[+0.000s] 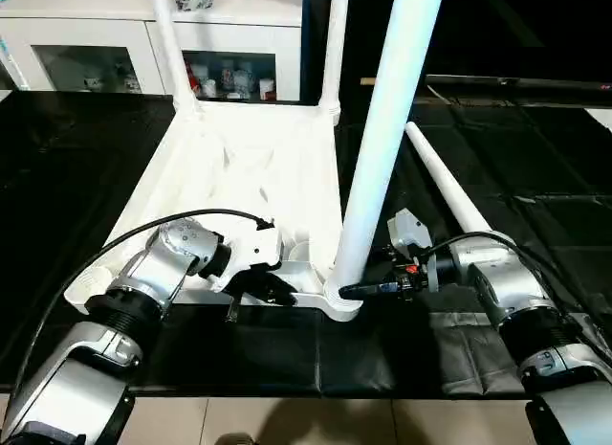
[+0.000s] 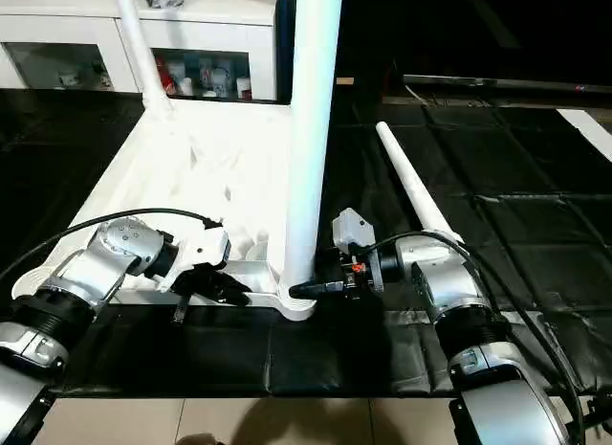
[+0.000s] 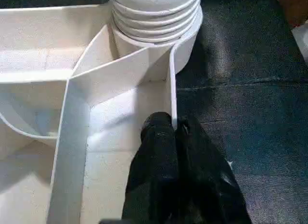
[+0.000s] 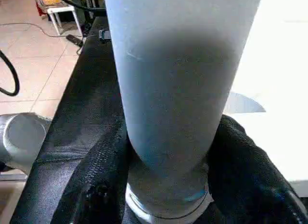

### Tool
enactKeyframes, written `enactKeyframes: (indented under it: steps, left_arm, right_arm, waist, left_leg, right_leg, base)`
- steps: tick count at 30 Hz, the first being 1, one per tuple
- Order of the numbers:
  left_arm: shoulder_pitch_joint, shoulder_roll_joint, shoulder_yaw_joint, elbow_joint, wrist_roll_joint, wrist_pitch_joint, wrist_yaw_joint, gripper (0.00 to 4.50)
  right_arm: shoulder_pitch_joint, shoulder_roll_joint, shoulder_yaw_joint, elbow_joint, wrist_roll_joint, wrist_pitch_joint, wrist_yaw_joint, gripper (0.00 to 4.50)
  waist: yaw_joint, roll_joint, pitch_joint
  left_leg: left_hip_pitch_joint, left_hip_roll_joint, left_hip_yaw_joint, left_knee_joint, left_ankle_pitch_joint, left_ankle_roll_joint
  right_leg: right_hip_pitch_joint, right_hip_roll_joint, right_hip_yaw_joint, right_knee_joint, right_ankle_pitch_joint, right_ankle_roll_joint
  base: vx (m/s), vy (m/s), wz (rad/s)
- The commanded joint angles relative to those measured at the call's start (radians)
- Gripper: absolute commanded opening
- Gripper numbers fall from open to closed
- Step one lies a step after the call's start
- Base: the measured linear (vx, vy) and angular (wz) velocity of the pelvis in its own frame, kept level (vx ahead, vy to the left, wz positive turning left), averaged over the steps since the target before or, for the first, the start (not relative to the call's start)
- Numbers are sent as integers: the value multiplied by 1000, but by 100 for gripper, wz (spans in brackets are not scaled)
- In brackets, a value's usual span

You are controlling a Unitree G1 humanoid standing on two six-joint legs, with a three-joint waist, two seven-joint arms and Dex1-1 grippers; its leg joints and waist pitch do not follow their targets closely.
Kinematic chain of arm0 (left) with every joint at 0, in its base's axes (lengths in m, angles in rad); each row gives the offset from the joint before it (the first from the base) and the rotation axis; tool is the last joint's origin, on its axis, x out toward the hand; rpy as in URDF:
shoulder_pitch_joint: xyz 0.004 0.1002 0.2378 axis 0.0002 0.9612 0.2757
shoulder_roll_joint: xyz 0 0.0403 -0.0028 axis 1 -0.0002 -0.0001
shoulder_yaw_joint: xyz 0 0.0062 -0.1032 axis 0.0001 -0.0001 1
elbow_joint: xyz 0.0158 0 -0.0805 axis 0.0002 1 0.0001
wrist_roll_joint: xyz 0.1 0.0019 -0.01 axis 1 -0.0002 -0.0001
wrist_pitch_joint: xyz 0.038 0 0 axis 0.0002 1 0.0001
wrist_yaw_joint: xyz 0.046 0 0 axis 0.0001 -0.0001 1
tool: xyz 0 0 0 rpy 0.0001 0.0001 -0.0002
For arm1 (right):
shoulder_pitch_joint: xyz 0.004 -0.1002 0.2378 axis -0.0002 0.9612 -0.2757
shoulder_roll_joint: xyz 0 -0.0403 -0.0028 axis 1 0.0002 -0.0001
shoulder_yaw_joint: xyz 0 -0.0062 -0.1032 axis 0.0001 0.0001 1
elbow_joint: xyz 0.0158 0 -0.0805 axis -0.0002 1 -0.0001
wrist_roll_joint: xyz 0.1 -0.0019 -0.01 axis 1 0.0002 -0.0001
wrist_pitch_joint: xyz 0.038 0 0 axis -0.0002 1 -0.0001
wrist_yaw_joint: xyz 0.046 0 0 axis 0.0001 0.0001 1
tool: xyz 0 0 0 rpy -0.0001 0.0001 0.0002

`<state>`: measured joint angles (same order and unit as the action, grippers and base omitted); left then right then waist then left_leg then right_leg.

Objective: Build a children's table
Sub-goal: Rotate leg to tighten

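The right gripper (image 1: 356,290) sits just right of centre in the lower half of the head view, its two black fingers (image 4: 103,185) wrapped on either side of the base of an upright white leg (image 1: 382,129) — a grip on the leg right above its socket. The left gripper (image 1: 277,292) lies a little left of centre at the same height, its fingers (image 3: 161,151) pinched together on a thin white rib (image 3: 171,84) of the frame, beside the ribbed collar (image 3: 154,17) where the leg enters its corner.

The children's table (image 1: 249,167) lies upside down across the middle and upper left of the frame, ribbed underside facing up, on a black mat (image 1: 497,167). The held leg rises from its near right corner up out of the top of the picture. Two more legs (image 1: 170,43) stand at the far corners near the top, left of centre. A fourth leg (image 1: 448,189) lies loose on the mat to the right of centre, slanting from the upper middle toward the right forearm.

Behind the table, along the top left, stands a white glass-door cabinet (image 1: 124,43) with small items inside. A strip of pale floor (image 1: 316,421) runs along the bottom edge.
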<state>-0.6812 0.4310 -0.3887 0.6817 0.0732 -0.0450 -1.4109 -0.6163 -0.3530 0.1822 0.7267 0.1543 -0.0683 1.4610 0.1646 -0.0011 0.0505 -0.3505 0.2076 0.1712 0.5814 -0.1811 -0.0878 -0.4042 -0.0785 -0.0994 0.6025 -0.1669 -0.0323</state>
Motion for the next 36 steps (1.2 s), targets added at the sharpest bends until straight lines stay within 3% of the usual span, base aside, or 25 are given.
enactKeyframes:
  steps: [1, 4, 7, 8, 11, 12, 14, 23, 24, 29, 36]
  left_arm:
    - [5, -8, -42, 10, 27, -10, -31, 0]
    - [6, -8, -41, 13, 27, -11, -29, 0]
    - [7, -8, -39, 16, 27, -13, -24, 0]
    - [7, -8, -38, 17, 28, -13, -22, 0]
    - [6, -8, -39, 16, 28, -13, -22, 0]
    - [6, -8, -39, 16, 28, -13, -22, 0]
    - [7, -7, -39, 15, 28, -13, -23, 0]
    - [8, -6, -41, 14, 31, -18, -25, 0]
    - [8, -7, -41, 14, 31, -18, -25, 0]
    - [6, -8, -41, 16, 32, -17, -25, 0]
    - [6, -11, -41, 15, 31, -11, -23, 0]
  right_arm:
    - [24, 6, 25, -11, -10, 9, 22, 206]
    - [27, 5, 31, -11, -25, -7, -1, 204]
    - [14, 13, 14, 5, -9, 50, -19, 204]
    - [11, 14, 9, 7, -3, 65, -20, 259]
    - [3, 17, 1, 5, 9, 95, -23, 278]
    - [2, 16, 1, 2, 10, 99, -21, 306]
    - [3, 16, 2, 0, 6, 88, -28, 320]
    - [9, 31, -13, -31, 36, 98, -13, 320]
    - [9, 31, -16, -34, 39, 101, -11, 292]
    - [10, 30, -23, -44, 54, 96, 8, 245]
    - [29, 25, -9, -66, 61, 113, 28, 208]
  waist:
    - [-9, -7, -71]
    - [-9, -8, -71]
    - [-9, -8, -70]
    - [-10, -8, -69]
    - [-12, -6, -68]
    - [-12, -7, -69]
    - [-11, -6, -70]
    - [-12, -5, -69]
    - [-12, -5, -69]
    - [-12, -5, -69]
    - [-8, -5, -69]
  left_leg:
    - [3, 30, 1, -60, -167, 61]
    - [2, 29, 0, -59, -162, 63]
    - [2, 29, 1, -60, -166, 62]
    - [1, 28, 0, -61, -171, 61]
    - [3, 29, -1, -62, -190, 54]
    - [4, 31, -1, -62, -187, 49]
    - [4, 31, -1, -61, -185, 48]
    - [3, 30, -2, -62, -194, 46]
    - [4, 31, -2, -62, -195, 47]
    - [4, 31, -2, -62, -196, 46]
    - [4, 30, -2, -62, -192, 46]
  right_leg:
    - [55, -72, 53, -65, -259, -181]
    - [56, -72, 53, -64, -249, -182]
    - [55, -72, 53, -66, -262, -179]
    - [56, -72, 53, -67, -273, -176]
    - [54, -73, 52, -73, -321, -165]
    - [53, -74, 53, -71, -310, -166]
    - [53, -73, 54, -68, -292, -171]
    - [54, -74, 54, -69, -293, -171]
    - [53, -73, 54, -69, -290, -173]
    - [53, -73, 54, -69, -289, -174]
    - [53, -74, 54, -69, -293, -169]
  base:
    - [0, 0, 0]
    - [0, 0, 0]
    - [0, 0, 0]
    - [0, 0, 0]
    - [0, 0, 0]
    - [0, 0, 0]
    - [0, 0, 0]
    - [0, 0, 0]
    - [0, 0, 0]
    - [0, 0, 0]
    - [0, 0, 0]
